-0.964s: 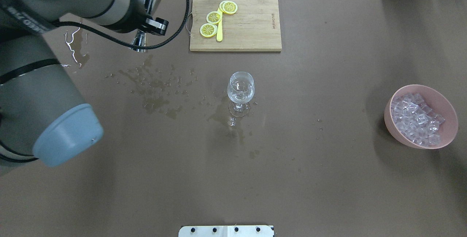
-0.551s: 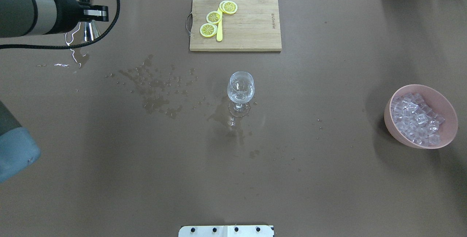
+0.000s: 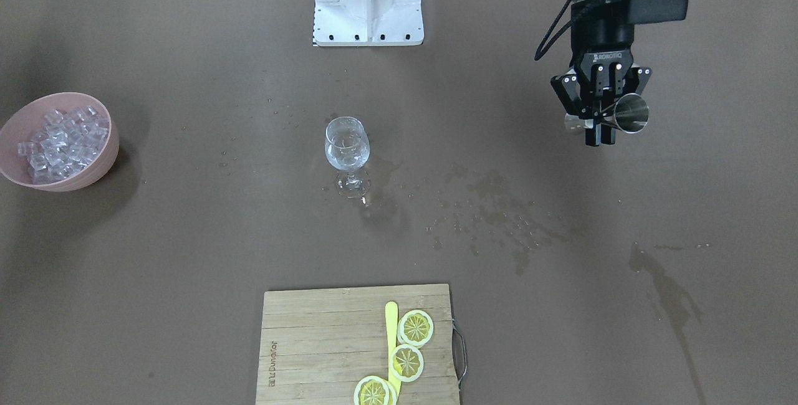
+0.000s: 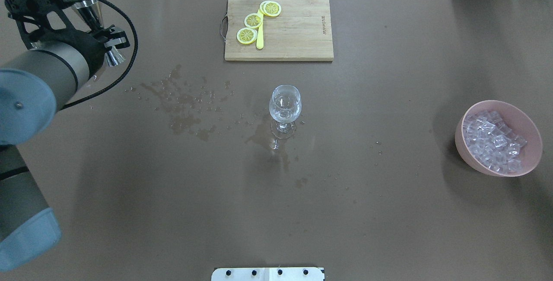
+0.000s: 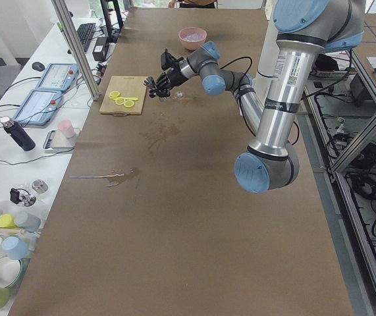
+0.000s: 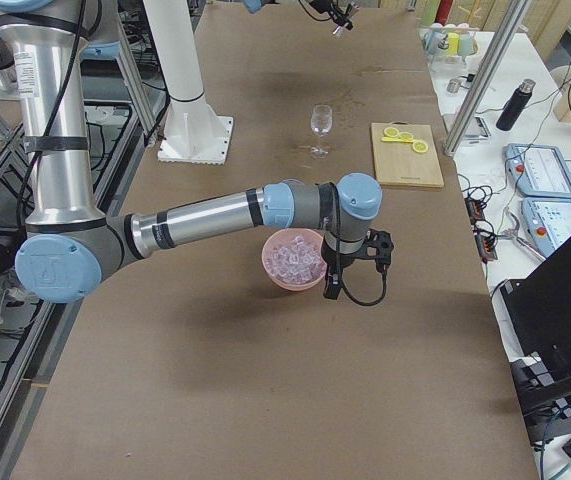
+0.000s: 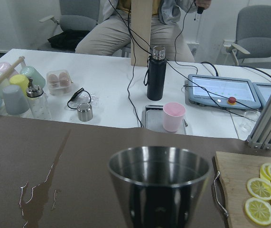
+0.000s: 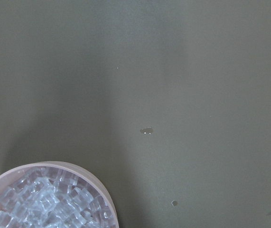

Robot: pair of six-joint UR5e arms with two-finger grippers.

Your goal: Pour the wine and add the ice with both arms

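My left gripper (image 3: pixel 600 131) is shut on the waist of a steel jigger (image 3: pixel 631 112) and holds it above the table's far left part; both also show in the overhead view, the gripper (image 4: pixel 106 36) and the jigger (image 4: pixel 114 57). The jigger's cup (image 7: pixel 159 183) shows low in the left wrist view and is tilted. A wine glass (image 4: pixel 285 104) stands mid-table with clear wine (image 4: pixel 284 111) in it. Ice cubes (image 4: pixel 492 140) are heaped in a pink bowl (image 4: pixel 531 160) at the right. My right gripper (image 6: pixel 331 287) hangs beside that bowl; it is open. The ice (image 8: pixel 50 202) shows in the right wrist view.
A wooden cutting board (image 4: pixel 298 30) with lemon slices (image 4: pixel 253 20) and a yellow knife lies at the table's far side. Brownish wet stains (image 4: pixel 183 112) spread left of the glass. The white post base (image 3: pixel 368 19) stands by the robot. Cups and a bottle sit beyond the table edge.
My left arm has swung left with the jigger, away from the cutting board, then drawn slightly back toward the robot. The glass, bowl and board have not moved.
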